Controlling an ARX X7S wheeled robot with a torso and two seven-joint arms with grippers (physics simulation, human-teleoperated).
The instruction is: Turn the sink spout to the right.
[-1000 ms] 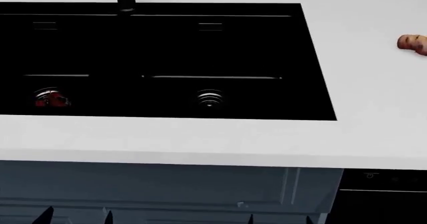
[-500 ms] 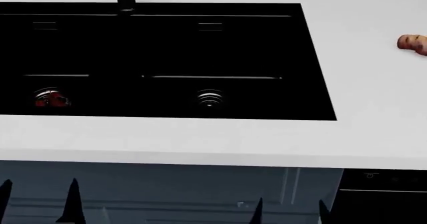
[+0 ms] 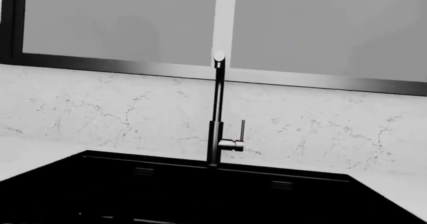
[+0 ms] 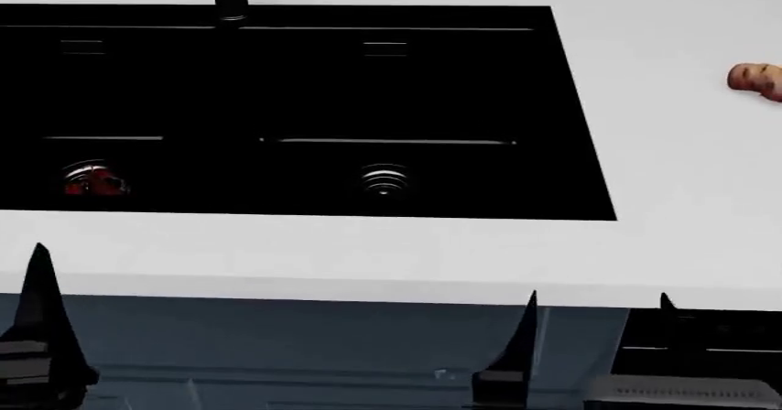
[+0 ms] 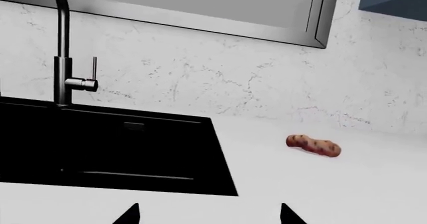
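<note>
Kitchen, simulated.
Black sink (image 4: 306, 108) in a white counter (image 4: 660, 199), marble backsplash (image 5: 233, 79), window (image 3: 120, 24) above.

Both grippers' fingers higher now: left gripper (image 4: 25, 323) and right gripper (image 4: 595, 332) up at counter-edge level.

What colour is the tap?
Black, the spout rising tall and thin. It shows best in the left wrist view.

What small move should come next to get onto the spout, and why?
Probably raise the left gripper up and forward over the sink toward the sink spout. In the head view both grippers sit low at the counter's front edge, far from the spout at the sink's back rim. The left wrist view already faces it squarely. The right gripper is off toward the potato.
</note>
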